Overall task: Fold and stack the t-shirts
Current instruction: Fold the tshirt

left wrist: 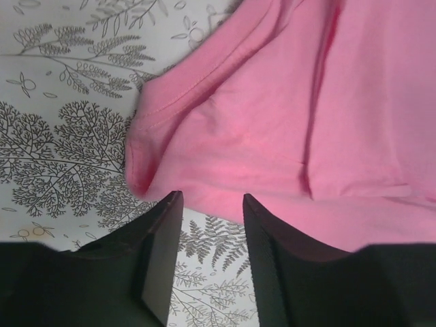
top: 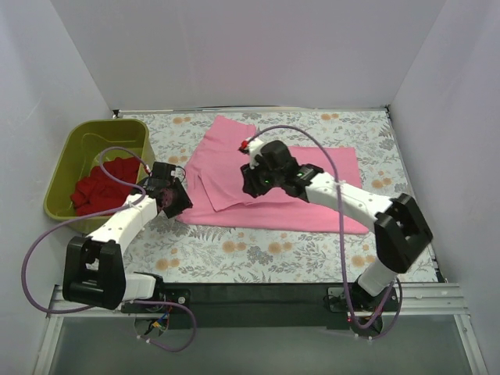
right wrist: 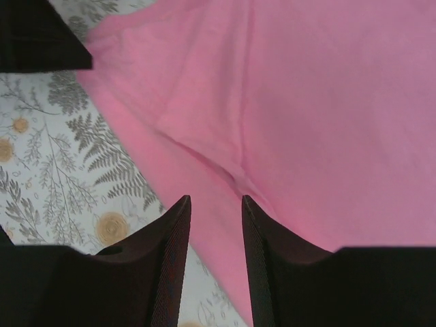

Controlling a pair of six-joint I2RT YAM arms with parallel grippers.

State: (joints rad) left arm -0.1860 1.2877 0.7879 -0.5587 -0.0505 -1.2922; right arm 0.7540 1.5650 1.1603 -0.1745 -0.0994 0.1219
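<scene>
Just above the pink t-shirt (top: 226,152) mid-table: left gripper (left wrist: 211,201) at its left edge, right gripper (right wrist: 216,201) over its middle, both parted, empty. Far left, red t-shirt (top: 100,187) heaped in tub (top: 78,144).

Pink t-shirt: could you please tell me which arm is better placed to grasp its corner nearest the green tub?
Left. The left arm holds open jaws right at that corner of the pink t-shirt; the right arm has its jaws over the shirt's middle, farther off.

Left claw (top: 173,200) and right claw (top: 251,180) both angled downward, jaws parted
</scene>
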